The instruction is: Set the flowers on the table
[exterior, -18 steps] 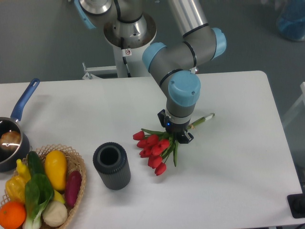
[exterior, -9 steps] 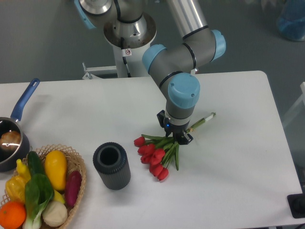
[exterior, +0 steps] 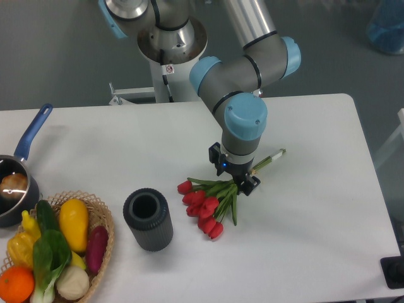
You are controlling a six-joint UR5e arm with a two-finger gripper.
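The flowers [exterior: 203, 206], a bunch of red tulip buds with green leaves, lie flat on the white table [exterior: 315, 221], right of centre. Their buds point toward the lower left, and the tied stem end [exterior: 271, 156] sticks out to the upper right. My gripper [exterior: 238, 179] points straight down over the stems where the leaves begin. Its fingers stand on either side of the stems and look slightly parted. The wrist hides the exact contact point.
A dark grey cylinder [exterior: 148, 219] stands upright to the left of the buds. A wicker basket [exterior: 104, 221] of vegetables and fruit sits at the front left corner. Behind it, at the left edge, is a blue-handled pot [exterior: 16, 183].
The flowers dropped from a slightly raised hold onto the table and have lain still since. The gripper has edged a little to the right over the stems.
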